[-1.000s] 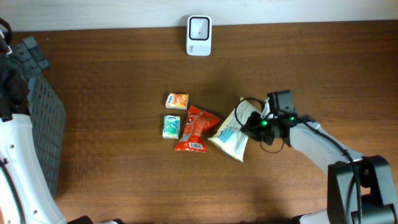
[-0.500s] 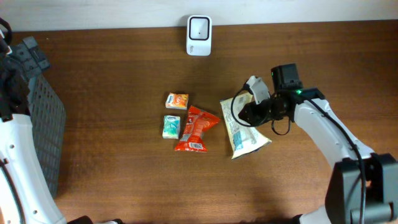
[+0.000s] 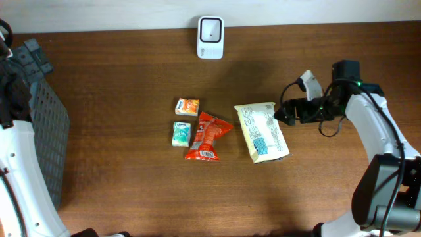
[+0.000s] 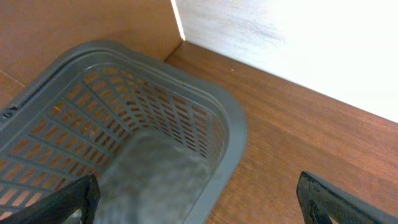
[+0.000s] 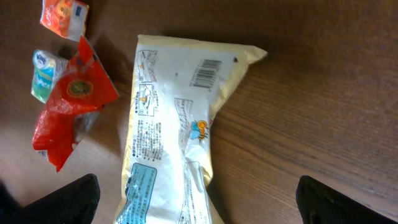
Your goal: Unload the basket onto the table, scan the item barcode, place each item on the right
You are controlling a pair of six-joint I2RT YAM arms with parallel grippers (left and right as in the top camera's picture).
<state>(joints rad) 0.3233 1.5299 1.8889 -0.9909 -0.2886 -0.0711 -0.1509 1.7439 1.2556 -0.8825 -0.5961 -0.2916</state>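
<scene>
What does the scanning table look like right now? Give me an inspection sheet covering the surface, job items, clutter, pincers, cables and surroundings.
Surface: brown wooden table, no spills seen.
Job's things: white barcode scanner at the far edge; cream snack bag lying flat, barcode facing up.
Clutter: red packet, orange packet and teal packet clustered beside the bag; grey basket by the left arm.
Grippers: left pincer open near the basket; right pincer open beside the bag, holding nothing.
Cables: black cable looping at the right arm's wrist.
Surroundings: white wall behind the table.
</scene>
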